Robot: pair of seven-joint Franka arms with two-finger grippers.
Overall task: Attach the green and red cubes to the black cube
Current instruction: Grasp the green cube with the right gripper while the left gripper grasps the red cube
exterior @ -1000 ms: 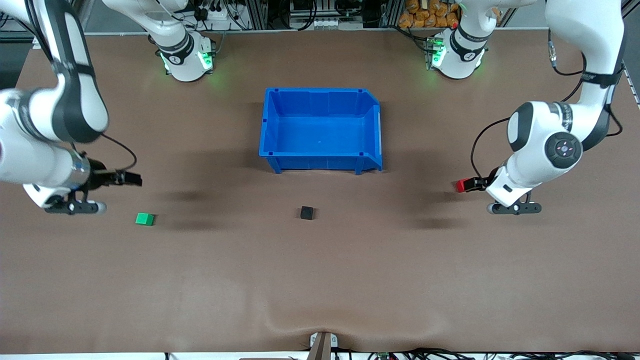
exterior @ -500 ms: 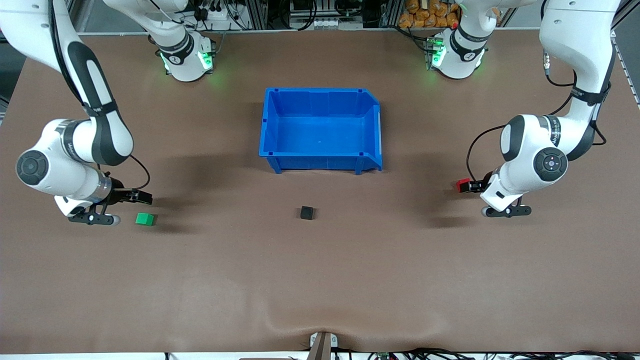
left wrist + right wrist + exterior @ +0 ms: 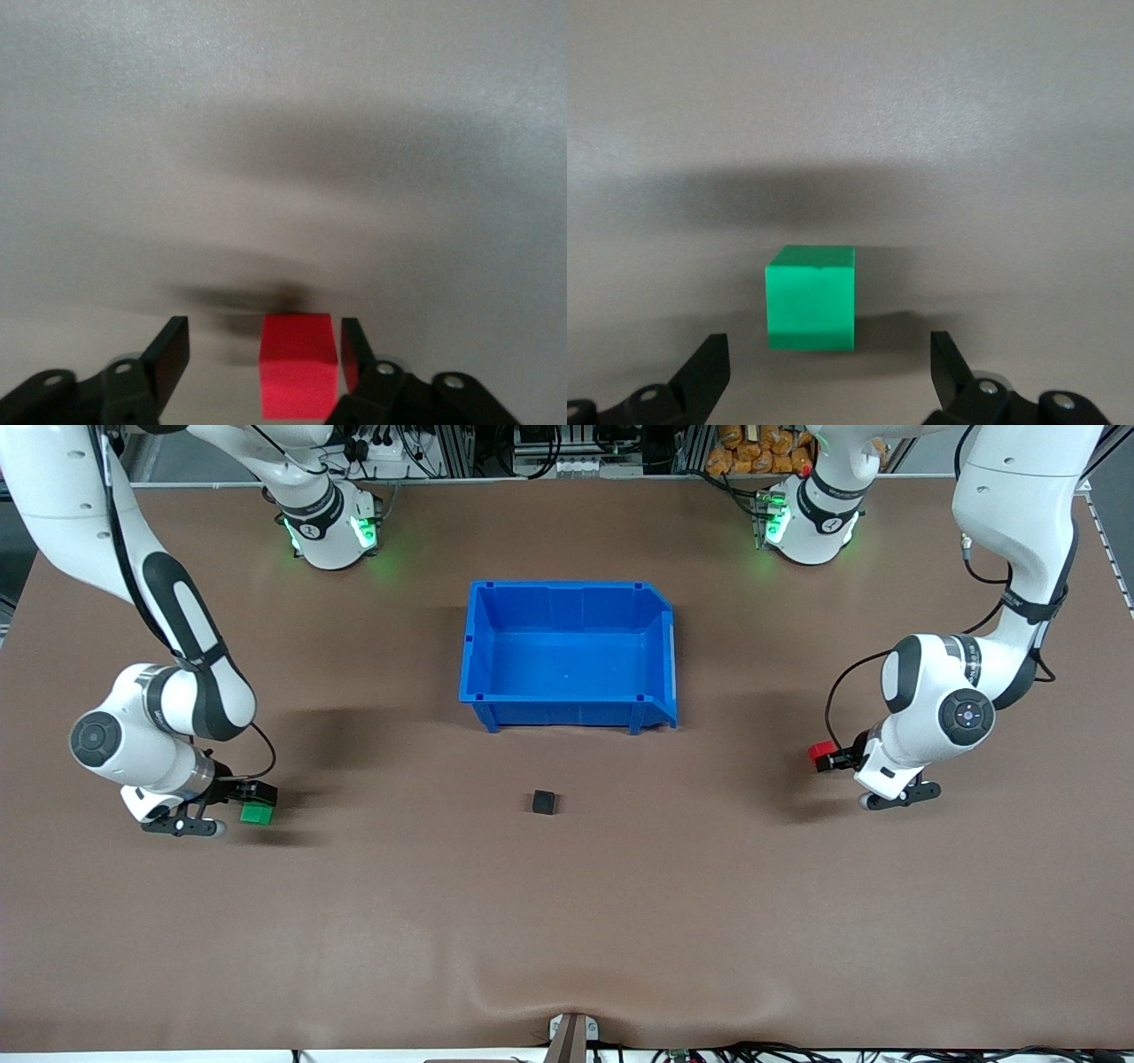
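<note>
Both arms have lowered: left end effector (image 3: pixel 264 354) straddles red cube (image 3: pixel 299 365) (unclamped), right (image 3: pixel 828 367) gapes.

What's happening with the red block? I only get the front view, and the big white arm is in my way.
Observer: The left wrist view shows the red block between the fingers of the left tool. There is a gap on one side, so it isn't squeezed.
Operator: Is the green one grabbed?
Observer: No. The right wrist view shows the right tool wide open, with neither finger touching the green block.
Operator: Is it lined up, at least?
Observer: Roughly. It sits in line with the gap between the fingertips, a little closer to one of them.
</note>
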